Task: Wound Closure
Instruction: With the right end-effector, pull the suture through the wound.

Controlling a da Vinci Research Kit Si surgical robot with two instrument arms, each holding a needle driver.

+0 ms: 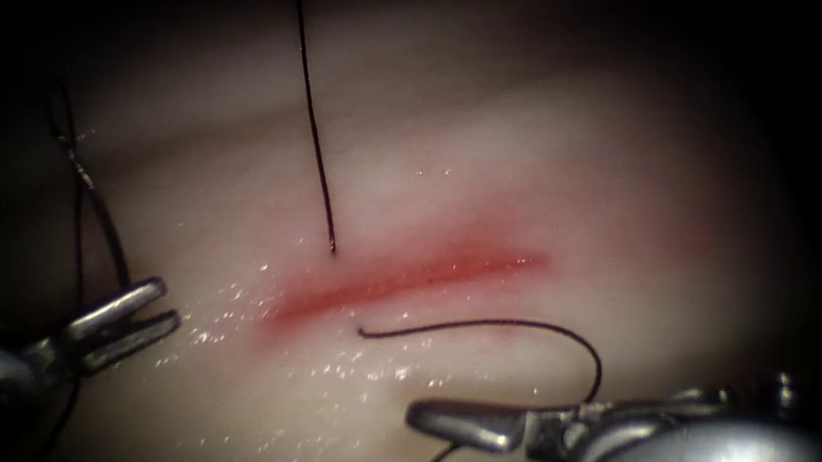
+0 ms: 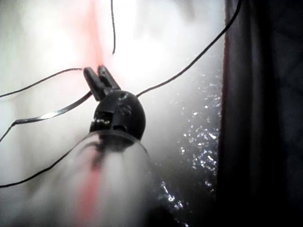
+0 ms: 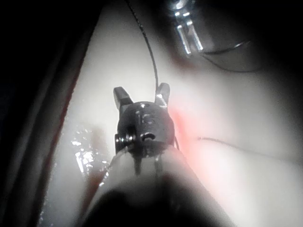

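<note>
Background: pale, wet-glistening tissue, dark at the edges of the endoscope view.

Cut: slanting, tinged with red fluid, between the two tools, up and to the right of the left tool and beyond the right tool's tips.

Left tool: to the left of the cut, pointing toward its lower end. Jaws parted, with nothing seen between the tips. Same reading in the left wrist view.

Right tool: on the near side of the cut, tips pointing left. Seen edge-on from the endoscope; in the right wrist view jaws plainly apart, gripping nothing.

Needle: bright curved strip in the left wrist view, one end reaching the side of the left tool just behind its jaws; contact there cannot be told. Visible length out of the tissue, away from the cut.

Thread: one dark strand descending from above into the tissue at the cut's far edge, ahead of the left tool's tips. A second run arcing from where the thread leaves the tissue at the cut's near side, just beyond the right tool's tips, round to its wrist. A further loop behind the left tool. In the right wrist view, a strand passing close against one right jaw, not clamped.
</note>
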